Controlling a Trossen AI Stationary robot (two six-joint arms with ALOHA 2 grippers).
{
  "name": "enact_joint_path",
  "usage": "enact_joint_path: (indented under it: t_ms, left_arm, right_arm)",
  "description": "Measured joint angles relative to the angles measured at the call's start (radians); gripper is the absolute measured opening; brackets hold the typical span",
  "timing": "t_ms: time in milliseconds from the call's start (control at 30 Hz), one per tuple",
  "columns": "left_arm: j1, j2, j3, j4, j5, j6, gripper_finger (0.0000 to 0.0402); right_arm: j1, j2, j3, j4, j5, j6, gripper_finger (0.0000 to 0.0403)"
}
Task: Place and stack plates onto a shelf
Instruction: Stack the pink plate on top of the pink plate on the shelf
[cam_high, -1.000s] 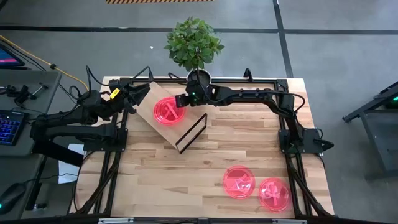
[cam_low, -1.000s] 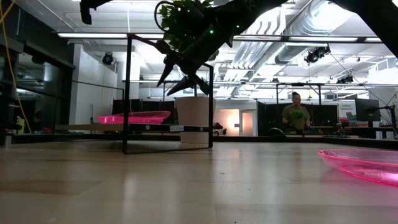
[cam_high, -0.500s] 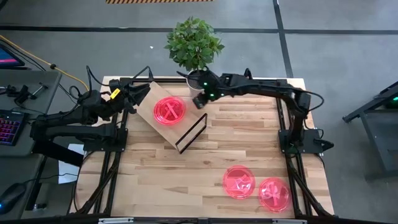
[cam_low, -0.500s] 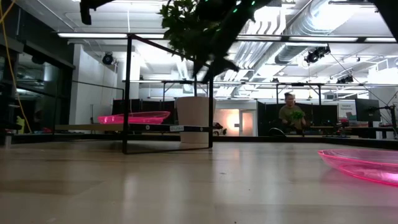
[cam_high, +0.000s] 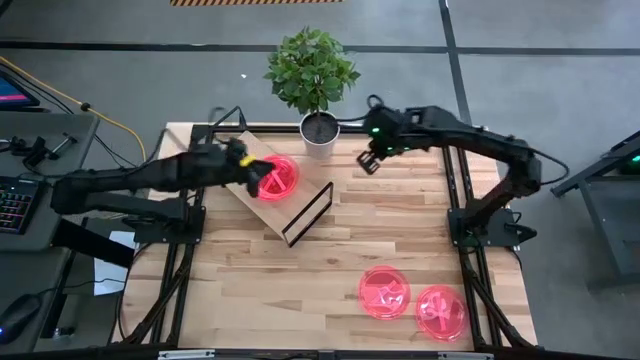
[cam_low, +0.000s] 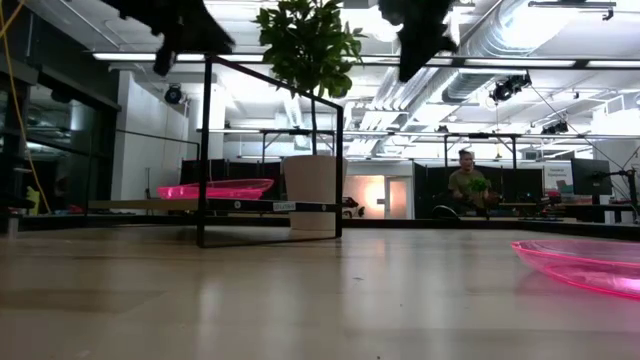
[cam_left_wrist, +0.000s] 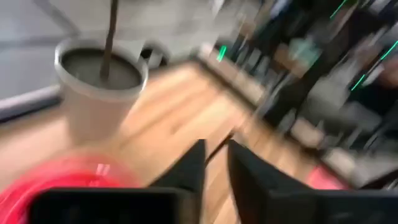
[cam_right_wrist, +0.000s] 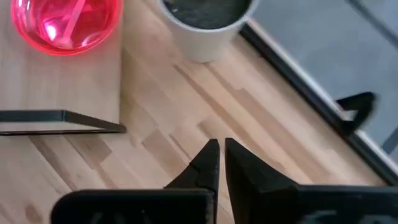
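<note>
A pink-red plate (cam_high: 280, 177) lies flat on the plywood shelf (cam_high: 272, 218) at the table's far left; it also shows as the plate (cam_right_wrist: 68, 22) and the plate (cam_low: 215, 188). Two more plates (cam_high: 385, 292) (cam_high: 440, 310) lie on the table near its front right. My left gripper (cam_high: 255, 178) hovers above the shelf plate's left rim, well clear of it; its fingers (cam_left_wrist: 214, 152) stand nearly together with nothing between them. My right gripper (cam_high: 368, 160) is shut and empty, above the table to the right of the plant pot, and also shows as the gripper (cam_right_wrist: 219, 149).
A potted plant (cam_high: 318, 132) stands at the far edge beside the shelf. The shelf's black wire leg (cam_high: 308, 213) rises at its right side. Bare tabletop lies in the middle and at the front left. A person (cam_low: 470, 180) stands in the room far behind the table.
My left gripper has swung from the table's far left corner toward the right, out over the shelf and above the plate. My right gripper has drawn away from the shelf plate toward the table's right, past the pot. The plate stays on the shelf.
</note>
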Motion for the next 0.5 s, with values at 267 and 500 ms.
enact_joint_path:
  t_ms: [267,500]
  left_arm:
    - [0.077,0.274,0.123,-0.291,0.057,0.121,0.0002]
    - [0.178,0.440,0.125,-0.286,0.077,0.200,0.0001]
  right_arm:
    - [0.024,-0.250,-0.111,-0.048,0.048,0.140,0.0001]
    - [0.116,-0.579,-0.574,0.212,0.029,0.434,0.0000]
